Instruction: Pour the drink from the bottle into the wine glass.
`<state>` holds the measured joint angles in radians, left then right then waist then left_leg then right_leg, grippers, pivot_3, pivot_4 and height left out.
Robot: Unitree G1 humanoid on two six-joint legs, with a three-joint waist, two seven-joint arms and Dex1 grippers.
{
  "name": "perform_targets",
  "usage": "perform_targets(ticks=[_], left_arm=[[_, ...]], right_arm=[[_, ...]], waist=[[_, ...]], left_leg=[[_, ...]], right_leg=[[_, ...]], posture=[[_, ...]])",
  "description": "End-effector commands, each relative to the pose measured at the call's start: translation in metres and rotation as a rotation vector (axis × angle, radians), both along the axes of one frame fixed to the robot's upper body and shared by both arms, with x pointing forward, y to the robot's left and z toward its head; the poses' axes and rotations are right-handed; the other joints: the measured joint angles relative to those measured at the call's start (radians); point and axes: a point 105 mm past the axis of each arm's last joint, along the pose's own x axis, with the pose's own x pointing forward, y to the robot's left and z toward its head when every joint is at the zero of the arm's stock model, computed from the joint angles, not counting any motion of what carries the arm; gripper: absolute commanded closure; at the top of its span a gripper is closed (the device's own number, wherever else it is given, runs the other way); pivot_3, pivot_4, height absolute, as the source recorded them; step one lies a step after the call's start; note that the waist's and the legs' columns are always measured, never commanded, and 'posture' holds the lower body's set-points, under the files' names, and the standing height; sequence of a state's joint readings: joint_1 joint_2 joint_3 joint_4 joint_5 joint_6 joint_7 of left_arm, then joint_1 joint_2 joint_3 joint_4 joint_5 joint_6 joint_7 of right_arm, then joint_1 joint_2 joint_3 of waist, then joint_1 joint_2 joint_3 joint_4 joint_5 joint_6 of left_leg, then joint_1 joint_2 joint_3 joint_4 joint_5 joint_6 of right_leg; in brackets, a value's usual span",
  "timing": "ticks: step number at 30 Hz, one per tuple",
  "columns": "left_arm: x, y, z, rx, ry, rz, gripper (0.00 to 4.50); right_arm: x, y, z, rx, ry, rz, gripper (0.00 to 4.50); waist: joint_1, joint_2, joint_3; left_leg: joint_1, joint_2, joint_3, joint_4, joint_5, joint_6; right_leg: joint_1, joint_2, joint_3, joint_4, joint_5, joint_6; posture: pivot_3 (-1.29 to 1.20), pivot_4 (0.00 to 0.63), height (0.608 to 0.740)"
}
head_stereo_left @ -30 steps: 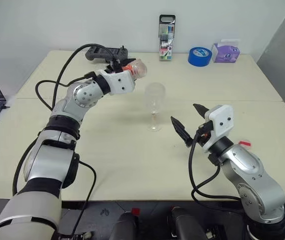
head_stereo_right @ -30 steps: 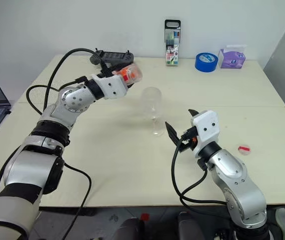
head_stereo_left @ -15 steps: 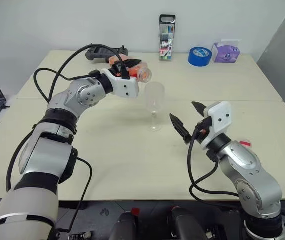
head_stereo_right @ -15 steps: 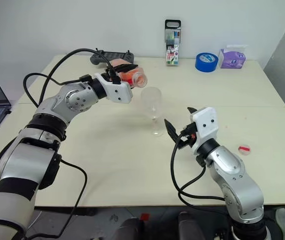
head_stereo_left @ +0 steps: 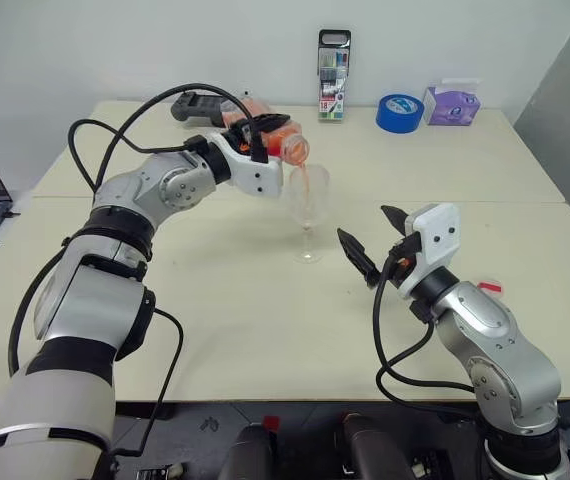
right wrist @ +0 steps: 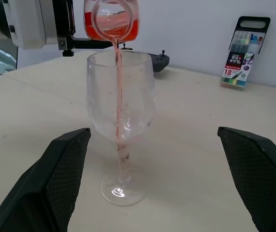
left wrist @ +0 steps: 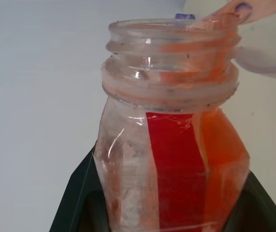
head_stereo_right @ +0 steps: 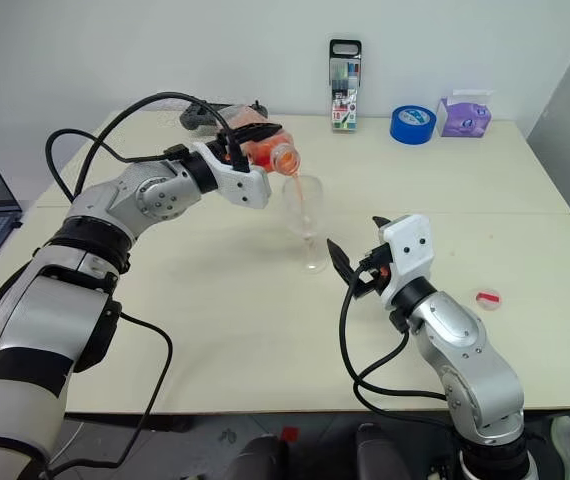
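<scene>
Tipping the small clear plastic bottle [head_stereo_left: 270,133] mouth-down over the clear stemmed wine glass [head_stereo_left: 308,205], I hold its squarish body clamped between my left fingers [left wrist: 80,193], gripped low so that the open neck stays free. The mouth sits just above the near rim of the bowl, so the bright orange translucent drink [right wrist: 118,77] falls as a thin stream inside the glass rather than onto the pale surface [head_stereo_left: 215,300]. The bottle lies close to level with its neck dipped slightly; I judge this shallow tilt keeps the flow narrow and controllable.

The glass stands upright on its round foot near the middle of the surface. Little liquid has gathered in the bowl, so I judge the pour to be at an early stage.

My right fingers [head_stereo_left: 375,243] hover spread wide apart just beside the glass, touching nothing. Placed there, they could steady the stem if the glass rocks.

The small red-and-white cap [head_stereo_left: 491,288] lies well apart on the surface by my right arm, clear of the pour.
</scene>
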<state>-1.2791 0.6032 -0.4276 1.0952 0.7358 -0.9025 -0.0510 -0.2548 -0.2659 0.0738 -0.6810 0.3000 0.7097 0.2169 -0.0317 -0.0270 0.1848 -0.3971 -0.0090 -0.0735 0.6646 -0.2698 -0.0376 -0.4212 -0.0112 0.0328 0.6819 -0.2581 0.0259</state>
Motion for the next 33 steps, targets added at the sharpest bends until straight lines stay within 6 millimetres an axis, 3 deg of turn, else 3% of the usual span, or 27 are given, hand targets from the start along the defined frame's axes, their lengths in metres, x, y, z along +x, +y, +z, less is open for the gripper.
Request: perform_targets(ticks=[1,33], left_arm=[[-0.0031,0.0008,0.0304,-0.023,-0.093,-0.007,2.73],[-0.0004,0.0002,0.0382,0.048,-0.160,0.012,2.73]], right_arm=[[-0.0026,-0.0002,0.0102,0.011,-0.046,0.003,0.00],[-0.0023,0.0045,0.0147,0.002,-0.083,0.038,0.00]], waist=[[0.000,0.000,0.000],[0.000,0.000,0.000]], left_leg=[[0.000,0.000,0.000,0.000,0.000,0.000],[0.000,0.000,0.001,0.001,0.000,0.000]], right_leg=[[0.000,0.000,0.000,0.000,0.000,0.000],[0.000,0.000,0.000,0.001,0.000,0.000]], posture=[[0.00,0.150,0.740],[0.00,0.150,0.740]])
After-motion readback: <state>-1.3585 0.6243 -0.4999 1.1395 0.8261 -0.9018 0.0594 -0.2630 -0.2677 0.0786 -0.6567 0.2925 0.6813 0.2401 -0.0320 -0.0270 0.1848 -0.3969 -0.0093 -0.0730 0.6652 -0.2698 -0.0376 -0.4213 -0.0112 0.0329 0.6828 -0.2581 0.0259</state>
